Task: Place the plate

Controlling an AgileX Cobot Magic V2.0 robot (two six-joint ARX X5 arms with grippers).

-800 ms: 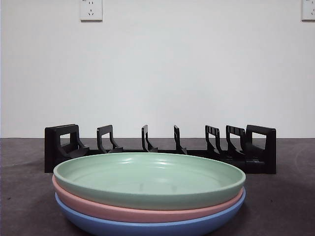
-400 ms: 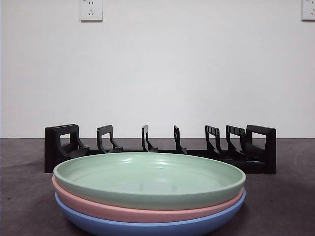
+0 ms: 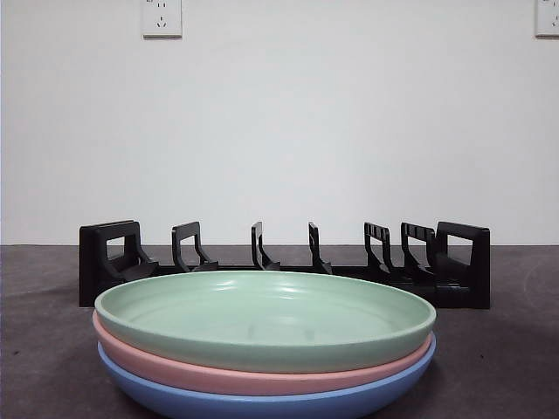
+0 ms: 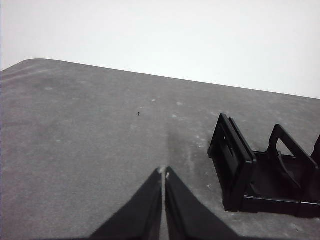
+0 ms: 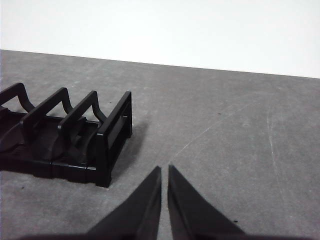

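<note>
Lying flat, rim up: green plate (image 3: 262,319) tops pink plate (image 3: 262,371) and blue plate (image 3: 262,401), near front of surface (image 3: 507,367). Black rack (image 3: 284,262) just behind, running crosswise. Left pincer (image 4: 163,174) clenched, right pincer (image 5: 164,171) clenched, both empty beside rack ends.

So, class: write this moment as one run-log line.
plates: stacked, untouched | rack: no plates | left claw: shut | right claw: shut
</note>
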